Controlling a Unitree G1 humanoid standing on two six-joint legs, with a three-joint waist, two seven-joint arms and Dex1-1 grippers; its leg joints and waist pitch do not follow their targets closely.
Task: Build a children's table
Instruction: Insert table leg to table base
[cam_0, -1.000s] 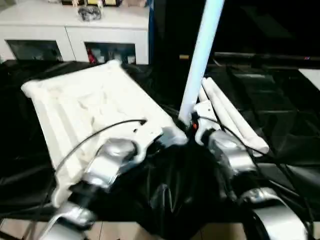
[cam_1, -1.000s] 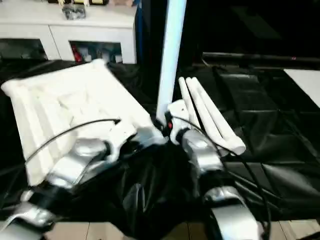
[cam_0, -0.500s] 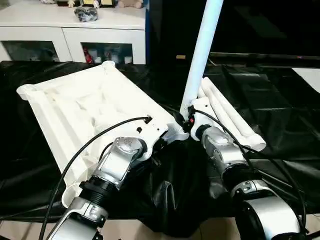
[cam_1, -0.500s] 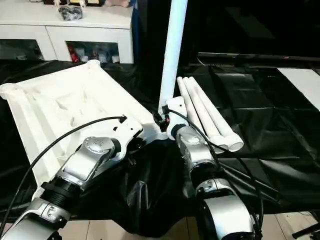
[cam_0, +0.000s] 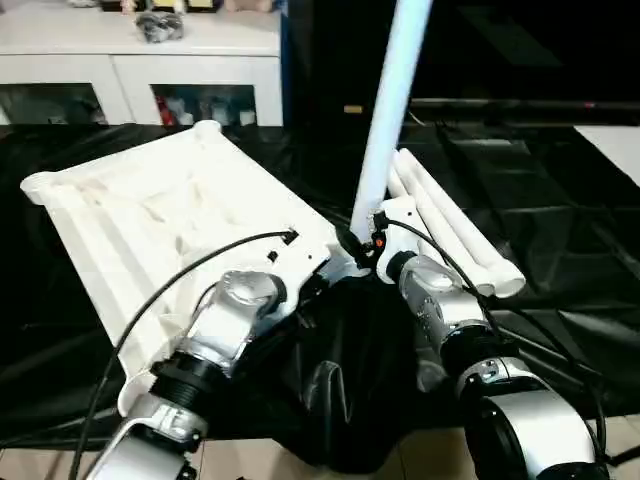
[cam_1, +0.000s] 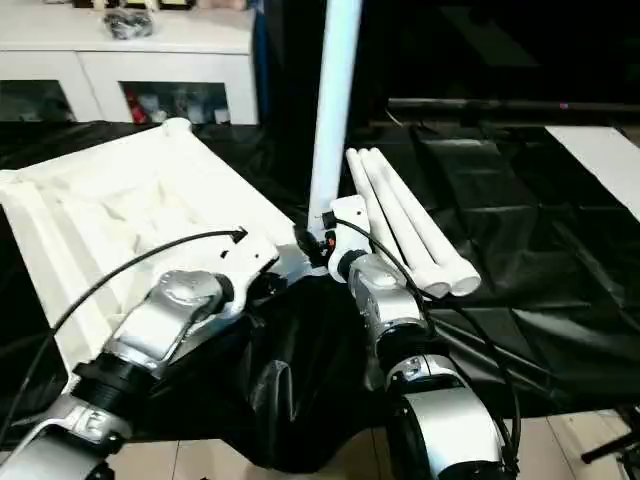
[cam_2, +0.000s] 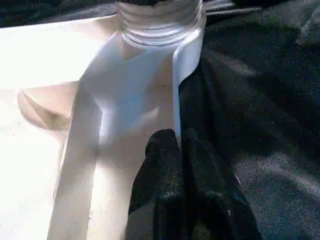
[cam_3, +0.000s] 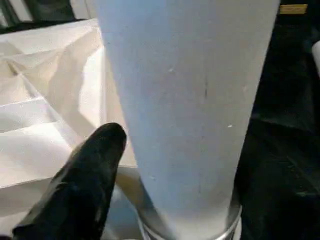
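The upturned table top (cam_0: 170, 215) lies on the black-draped desk (cam_0: 560, 200), one leg (cam_0: 385, 120) standing upright in its near corner socket. Right tool (cam_3: 150, 165), beside the leg's base, has just widened and no longer clamps it; the leg appears seated. Left tool (cam_2: 180, 150) pinches the top's edge, closed. Three spare legs (cam_1: 410, 230) lie just beyond the right tool.
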